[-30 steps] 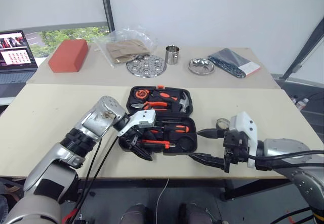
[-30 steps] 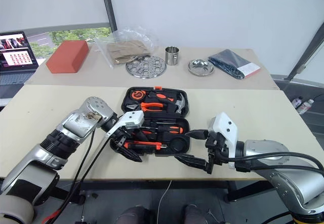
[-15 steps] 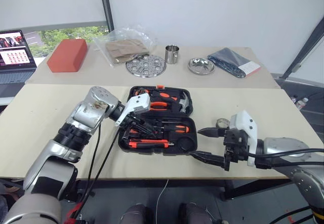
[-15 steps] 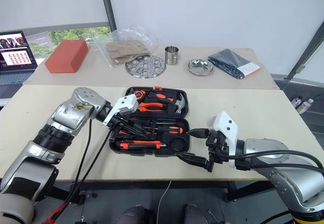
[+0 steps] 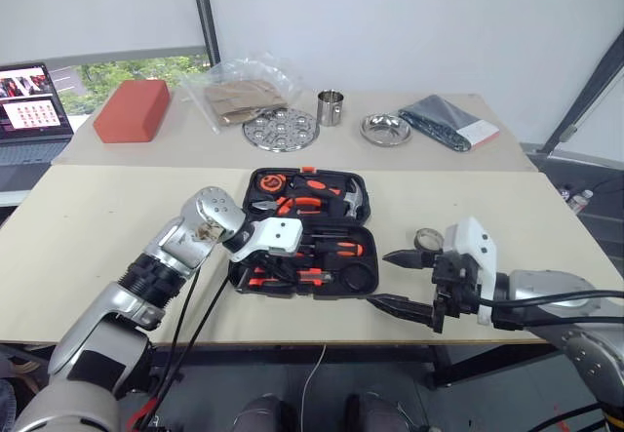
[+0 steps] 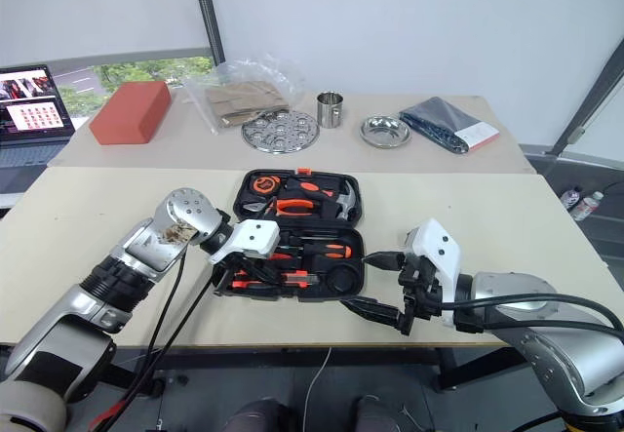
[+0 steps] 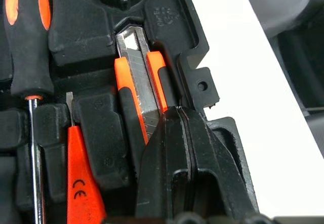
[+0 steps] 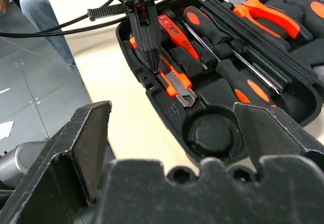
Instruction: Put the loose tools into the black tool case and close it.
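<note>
The black tool case [image 5: 310,232] lies open mid-bench. The right gripper [image 5: 398,280], fingers spread, hovers just right of it. The left gripper [image 7: 178,133], fingers pressed together, presses the utility knife [image 7: 139,90] into the case's near-edge recess; push straight down until it seats flush.

Tool case [image 7: 167,16] matt black plastic; utility knife [image 7: 139,90] bare metal blade, glossy orange grip.

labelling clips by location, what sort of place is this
Probably an office or lab set up for robot trials: plain work tables, a laptop by a window, and staged props like the tool case.
</note>
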Robot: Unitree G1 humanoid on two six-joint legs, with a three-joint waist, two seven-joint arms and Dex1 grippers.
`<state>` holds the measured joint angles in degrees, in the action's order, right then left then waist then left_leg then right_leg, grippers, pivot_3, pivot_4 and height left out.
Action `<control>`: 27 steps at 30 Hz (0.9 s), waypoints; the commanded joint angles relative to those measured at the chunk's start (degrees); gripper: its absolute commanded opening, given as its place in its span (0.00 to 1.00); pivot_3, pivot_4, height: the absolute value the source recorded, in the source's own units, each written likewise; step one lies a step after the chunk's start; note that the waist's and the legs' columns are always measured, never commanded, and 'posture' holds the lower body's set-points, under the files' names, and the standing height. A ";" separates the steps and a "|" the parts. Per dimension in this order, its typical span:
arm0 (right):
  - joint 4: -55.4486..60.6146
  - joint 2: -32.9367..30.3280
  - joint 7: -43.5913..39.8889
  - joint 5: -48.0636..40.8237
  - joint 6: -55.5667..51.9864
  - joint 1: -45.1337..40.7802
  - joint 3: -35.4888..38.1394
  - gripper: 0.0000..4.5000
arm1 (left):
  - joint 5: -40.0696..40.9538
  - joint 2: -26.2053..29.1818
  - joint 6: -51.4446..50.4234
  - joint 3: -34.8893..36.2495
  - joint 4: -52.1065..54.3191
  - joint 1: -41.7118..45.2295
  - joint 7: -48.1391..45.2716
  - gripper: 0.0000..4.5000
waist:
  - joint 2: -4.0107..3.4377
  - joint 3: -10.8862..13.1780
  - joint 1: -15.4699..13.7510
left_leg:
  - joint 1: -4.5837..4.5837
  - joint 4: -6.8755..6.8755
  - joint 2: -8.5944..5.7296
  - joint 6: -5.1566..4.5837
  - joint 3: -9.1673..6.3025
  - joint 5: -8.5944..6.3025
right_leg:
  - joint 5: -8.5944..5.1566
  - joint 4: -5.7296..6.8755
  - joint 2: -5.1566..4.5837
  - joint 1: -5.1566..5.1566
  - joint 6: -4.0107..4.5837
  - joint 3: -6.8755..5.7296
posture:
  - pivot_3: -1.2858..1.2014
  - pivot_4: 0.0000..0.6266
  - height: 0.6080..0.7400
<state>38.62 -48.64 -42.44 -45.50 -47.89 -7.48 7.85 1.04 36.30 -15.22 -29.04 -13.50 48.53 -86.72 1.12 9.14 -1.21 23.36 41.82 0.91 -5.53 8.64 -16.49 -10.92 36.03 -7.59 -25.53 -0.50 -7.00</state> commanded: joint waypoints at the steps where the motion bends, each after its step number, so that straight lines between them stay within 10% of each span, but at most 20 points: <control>1: 1.85 -1.63 0.42 -0.29 0.73 2.16 5.49 1.00 | 0.36 0.43 -1.91 2.67 -1.45 -1.58 1.79 0.01 | 0.00 0.00 0.00 | -0.06 0.00 0.01 -0.02 -0.07 -0.01 | -0.01 -0.03 -0.01 0.10 -0.01 -0.01 | 0.52 0.24 0.95; 5: 0.44 -4.36 -2.05 -0.29 -0.41 10.65 15.79 1.00 | 12.64 1.19 -7.60 15.04 1.75 -1.77 0.69 0.17 | 0.00 0.02 0.02 | 0.06 0.00 0.01 -0.02 -0.20 -0.01 | 0.01 -0.05 -0.05 0.07 -0.03 -0.01 | 0.52 0.24 0.95; 15: -7.54 -6.89 -10.88 7.44 4.23 27.18 34.34 1.00 | 26.49 6.39 -16.95 29.86 8.69 -4.74 2.21 0.98 | -0.03 0.03 -0.19 | 0.05 -0.03 -0.12 -0.09 -0.31 -0.05 | -0.08 -0.24 0.15 0.36 -0.16 -0.05 | 0.52 0.24 0.95; 27: -28.03 -2.18 -3.69 22.58 13.47 -5.89 1.76 1.00 | 24.39 9.05 -13.45 24.86 12.67 -7.17 0.45 0.99 | -0.14 0.13 0.81 | -0.06 -0.08 -0.10 0.22 -0.35 -0.09 | -0.11 -0.19 0.10 0.27 -0.19 0.15 | 0.52 0.24 0.95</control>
<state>14.50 -51.79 -47.02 -27.01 -38.05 -9.38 14.48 25.31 45.21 -29.75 -3.77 -3.31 41.06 -86.18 0.98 9.28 -0.40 23.30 41.74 0.81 -5.46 8.30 -16.49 -11.04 35.86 -7.46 -25.27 -0.66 -6.86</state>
